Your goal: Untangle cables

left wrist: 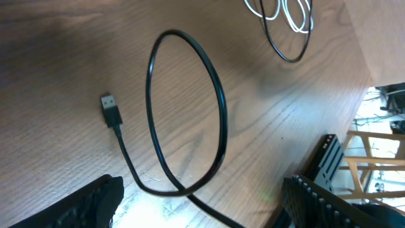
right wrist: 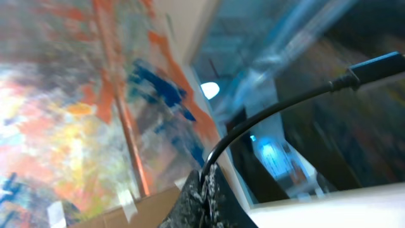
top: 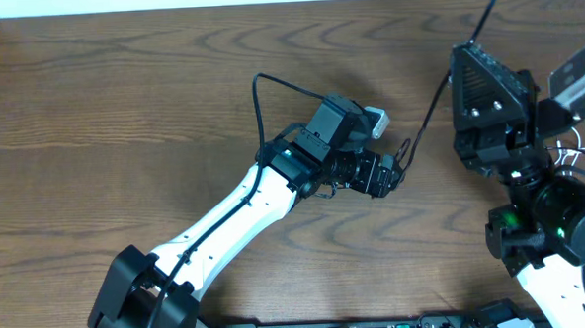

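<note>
The black cable (left wrist: 218,107) hangs in a loop above the wooden table, its USB plug (left wrist: 111,112) dangling in the air to the left. My left gripper (left wrist: 202,212) hovers open just over where the loop crosses itself, holding nothing. The white cable (left wrist: 297,16) lies coiled beyond, overlapped by another black loop. My right gripper (right wrist: 205,187) is raised high and shut on the black cable (right wrist: 266,114), whose other plug (right wrist: 380,66) sticks up past the fingers. In the overhead view the black cable (top: 429,114) hangs from the right gripper (top: 468,50) down to the left gripper (top: 397,169).
The white coils (top: 567,158) lie partly under the right arm (top: 552,222). The left arm (top: 245,211) crosses the table's middle from the front left. The table edge (left wrist: 364,69) runs close to the white cable.
</note>
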